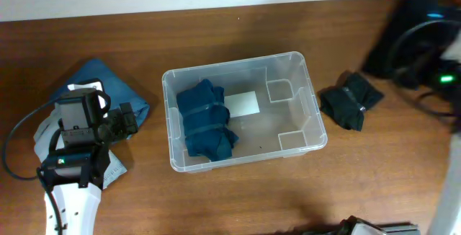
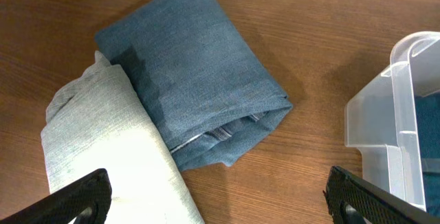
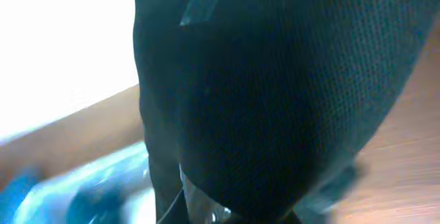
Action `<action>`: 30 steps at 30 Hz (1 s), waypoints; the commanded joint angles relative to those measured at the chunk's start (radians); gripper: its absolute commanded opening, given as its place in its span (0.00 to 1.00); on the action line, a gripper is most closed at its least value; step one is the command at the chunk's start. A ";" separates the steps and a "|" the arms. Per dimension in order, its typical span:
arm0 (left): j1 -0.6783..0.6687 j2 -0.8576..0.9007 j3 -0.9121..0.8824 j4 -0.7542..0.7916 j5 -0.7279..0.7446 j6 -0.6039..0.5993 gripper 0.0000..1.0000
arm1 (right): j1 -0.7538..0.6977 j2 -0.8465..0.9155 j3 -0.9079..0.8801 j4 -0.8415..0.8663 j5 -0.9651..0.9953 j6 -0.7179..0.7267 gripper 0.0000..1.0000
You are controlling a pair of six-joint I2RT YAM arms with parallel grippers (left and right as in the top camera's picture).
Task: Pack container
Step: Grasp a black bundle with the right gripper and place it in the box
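Observation:
The clear container stands mid-table with a white label on its bottom and a dark blue folded garment in its left half. Its corner shows in the left wrist view and, blurred, in the right wrist view. My left gripper is open and empty, well above the table beside a folded blue garment and a light grey garment, left of the container. A black garment fills the right wrist view and hides the right fingers, which seem shut on it. It hangs at the far right in the overhead view.
Another black folded garment lies on the table just right of the container. The blue garment lies partly under my left arm. The right arm is blurred at the right edge. A pale wall runs along the table's far edge.

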 commanded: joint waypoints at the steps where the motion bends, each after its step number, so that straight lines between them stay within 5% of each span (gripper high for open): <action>1: 0.005 0.002 0.018 0.004 -0.007 -0.010 0.99 | 0.253 0.039 -0.030 -0.101 0.038 -0.018 0.10; 7: 0.005 0.002 0.018 0.004 -0.007 -0.010 0.99 | 0.594 0.193 -0.110 -0.127 0.179 -0.018 0.10; 15: 0.005 0.002 0.018 0.003 -0.007 -0.009 0.99 | 0.752 0.442 -0.118 -0.066 0.254 -0.017 0.10; 17: 0.005 0.002 0.018 0.003 -0.007 -0.009 0.99 | 0.750 0.466 -0.118 -0.052 0.257 -0.018 0.25; 20: 0.005 0.002 0.018 0.003 -0.007 -0.009 0.99 | 0.745 0.441 -0.086 -0.075 0.265 -0.064 0.99; 26: 0.005 0.002 0.018 0.004 -0.007 -0.009 0.99 | 0.755 0.282 0.165 -0.219 0.477 -0.111 0.98; 30: 0.005 0.002 0.018 0.003 -0.007 -0.009 0.99 | 0.655 0.178 0.261 -0.196 0.602 -0.012 0.98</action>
